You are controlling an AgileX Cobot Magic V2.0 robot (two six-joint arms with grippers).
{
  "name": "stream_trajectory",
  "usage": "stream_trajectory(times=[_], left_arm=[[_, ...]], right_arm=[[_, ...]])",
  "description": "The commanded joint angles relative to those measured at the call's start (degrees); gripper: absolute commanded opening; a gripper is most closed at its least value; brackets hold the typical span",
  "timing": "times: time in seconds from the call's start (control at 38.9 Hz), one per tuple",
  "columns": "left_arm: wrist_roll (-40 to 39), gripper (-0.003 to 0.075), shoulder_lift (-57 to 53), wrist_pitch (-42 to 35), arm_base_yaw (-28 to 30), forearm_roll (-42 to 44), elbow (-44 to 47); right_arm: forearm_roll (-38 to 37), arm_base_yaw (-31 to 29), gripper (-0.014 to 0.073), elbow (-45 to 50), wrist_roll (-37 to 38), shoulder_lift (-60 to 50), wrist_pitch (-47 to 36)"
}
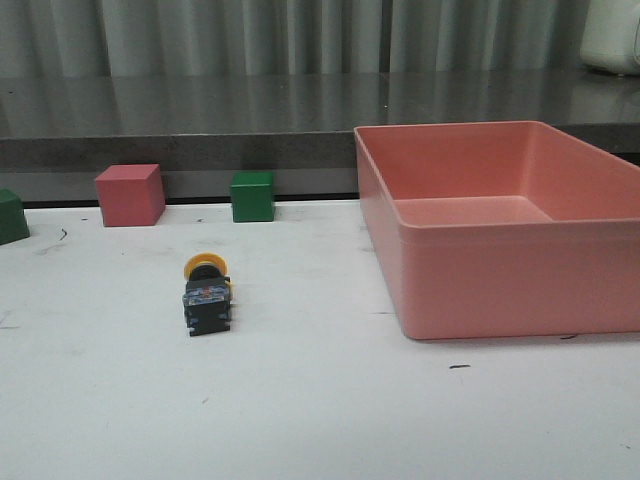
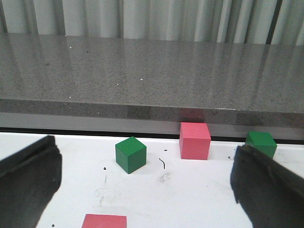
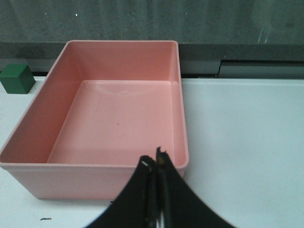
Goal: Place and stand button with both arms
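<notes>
Button (image 1: 206, 293) on side, untouched; left fingers (image 2: 28, 183) wide, right fingers (image 3: 156, 194) pressed together.

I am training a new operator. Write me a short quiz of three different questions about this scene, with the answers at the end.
1. True or false: the button stands upright on its base.
2. Multiple choice: the pink bin is (A) holding the button, (B) empty, (C) holding a green cube.
3. Short answer: which hand is open, and which is shut?

Key
1. False. It lies on its side on the white table, yellow cap pointing away from the robot.
2. B. The right wrist view shows a bare floor inside.
3. The left hand is open, fingers wide apart. The right hand is shut, with nothing between its fingers.
</notes>
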Motion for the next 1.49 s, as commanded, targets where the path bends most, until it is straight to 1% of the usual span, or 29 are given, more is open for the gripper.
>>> stream_trajectory(times=[0.0, 0.39, 0.51, 0.59, 0.69, 0.77, 0.9, 0.98, 1.0, 1.16, 1.23, 1.34, 1.46], left_arm=[[-0.43, 0.0692, 0.50, -4.95, -0.19, -0.27, -2.08], [-0.43, 0.0692, 0.65, -4.73, -0.19, -1.80, -2.67], [-0.35, 0.0692, 3.88, -0.78, -0.42, -1.80, -7.24], [0.11, 0.0692, 7.13, 2.45, -1.66, -1.80, -11.30], [1.34, 0.0692, 12.78, 7.49, -5.14, -1.80, -16.60], [3.61, 0.0692, 17.40, 11.34, -9.16, -1.80, -20.28], [3.99, 0.0692, 24.38, 17.24, -15.13, -1.80, -25.70], [3.99, 0.0692, 28.80, 21.92, -17.65, -2.18, -30.10], [3.99, 0.0692, 31.17, 24.99, -18.62, -3.26, -32.00], [3.99, 0.0692, 41.71, 38.02, -20.77, -9.39, -43.53], [3.99, 0.0692, 47.49, 44.78, -21.10, -11.09, -49.50], [3.72, 0.0692, 54.53, 52.30, -21.05, -11.79, -56.65], [0.23, 0.0692, 64.37, 62.71, -21.05, -11.77, -67.03]], right_arm=[[-0.83, -0.47, -0.0070, -0.75, -0.73, -2.55, -5.51], [-0.83, -0.47, -0.0070, -0.75, -0.73, -3.58, -5.35], [-0.83, -0.47, -0.0070, -0.75, -0.73, -3.58, -5.35], [-0.83, -0.47, -0.0070, -0.75, -0.73, -3.58, -5.35], [-0.83, -0.47, -0.0070, -0.75, -0.73, -3.58, -5.35], [-0.83, -0.47, -0.0070, -0.75, -0.73, -3.58, -5.35], [-0.83, -0.47, -0.0070, -0.75, -0.73, -3.58, -5.35], [-0.83, -0.47, -0.0070, -0.75, -0.73, -3.58, -5.35], [-0.83, -0.47, -0.0070, -0.75, -0.73, -3.58, -5.35], [-0.83, -0.47, -0.0070, -0.75, -0.73, -3.58, -5.31], [-0.83, -0.47, -0.0070, -0.75, -0.73, -3.58, -5.31], [-0.83, -0.47, -0.0070, -0.75, -0.73, -3.58, -5.31], [-0.83, -0.47, -0.0070, -0.75, -0.73, -3.58, -5.31]])
